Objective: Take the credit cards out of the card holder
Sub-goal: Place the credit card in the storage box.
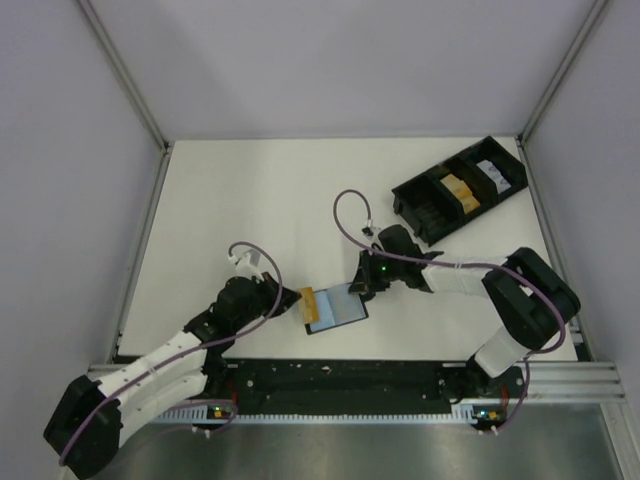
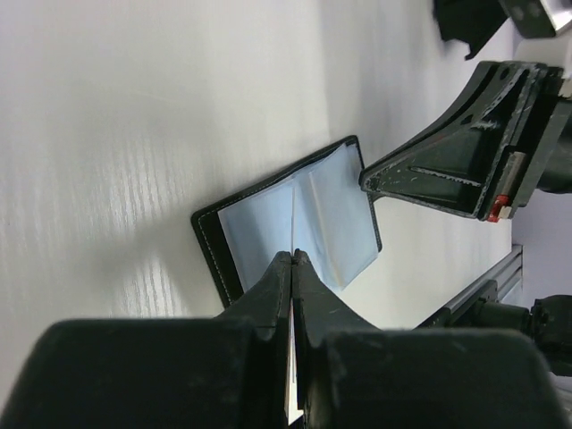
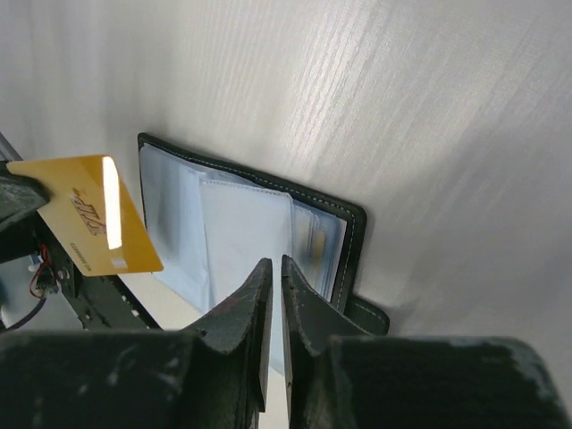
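Note:
The card holder [image 1: 340, 308] lies open on the white table, black outside with blue-grey plastic sleeves [image 3: 246, 228] inside and a little tab [image 3: 366, 315] on one edge. An orange-yellow credit card [image 3: 89, 213] hangs clear of the holder's left edge [image 1: 313, 304], pinched at its end by my left gripper [image 1: 298, 300]. In the left wrist view that gripper [image 2: 294, 256] is shut on the card, seen edge-on, with the holder [image 2: 259, 219] beyond it. My right gripper [image 3: 272, 264] is shut and empty, just over the holder's right side [image 1: 362, 287]. More cards show faintly inside a sleeve [image 3: 313, 241].
A long black compartmented tray [image 1: 460, 188] with small items stands at the back right. An aluminium rail [image 1: 400, 375] runs along the near edge between the arm bases. Metal frame posts [image 1: 150, 180] border the table on both sides.

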Robot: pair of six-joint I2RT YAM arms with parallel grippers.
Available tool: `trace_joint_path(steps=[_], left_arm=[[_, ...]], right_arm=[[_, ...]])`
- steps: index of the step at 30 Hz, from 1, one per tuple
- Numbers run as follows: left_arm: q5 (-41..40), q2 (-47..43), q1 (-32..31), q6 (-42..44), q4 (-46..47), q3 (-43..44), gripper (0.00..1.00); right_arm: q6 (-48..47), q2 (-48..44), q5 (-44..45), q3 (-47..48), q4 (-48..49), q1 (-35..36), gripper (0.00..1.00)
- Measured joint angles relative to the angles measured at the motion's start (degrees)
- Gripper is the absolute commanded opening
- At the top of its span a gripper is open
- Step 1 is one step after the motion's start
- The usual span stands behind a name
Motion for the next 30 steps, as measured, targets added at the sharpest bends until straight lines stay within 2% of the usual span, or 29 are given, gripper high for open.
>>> trace_joint_path(steps=[4,6,13,20,27,30], left_arm=[[-0.96,-8.7,0.42,2.25,-4.11,0.0,0.0],[-0.85,-11.45,0.59,3.58,-5.18,0.11,0.0],[3.78,-13.49,0.68,6.64,-4.87,3.23,0.0],[11.1,-12.81,0.68,6.51,2.54,6.86,0.0],[17.27,-8.5,0.68,5.35,9.6,9.94,0.0],[18.84,-7.32,0.68,4.28,12.17,10.01,0.0]], right_arm=[[-0.81,-5.05,-0.13,0.0,-3.85,-0.26,0.23],[-1.36,-9.14,-0.87,0.07,-4.63,-0.37,0.34],[-2.45,-20.81,-8.9,0.17,-1.79,-0.37,0.57],[-1.29,-22.69,-17.81,0.0,4.85,-0.33,0.56],[0.87,-22.62,-23.04,0.0,10.95,0.48,0.45],[1.66,-22.47,-24.48,0.0,12.68,0.92,0.37]])
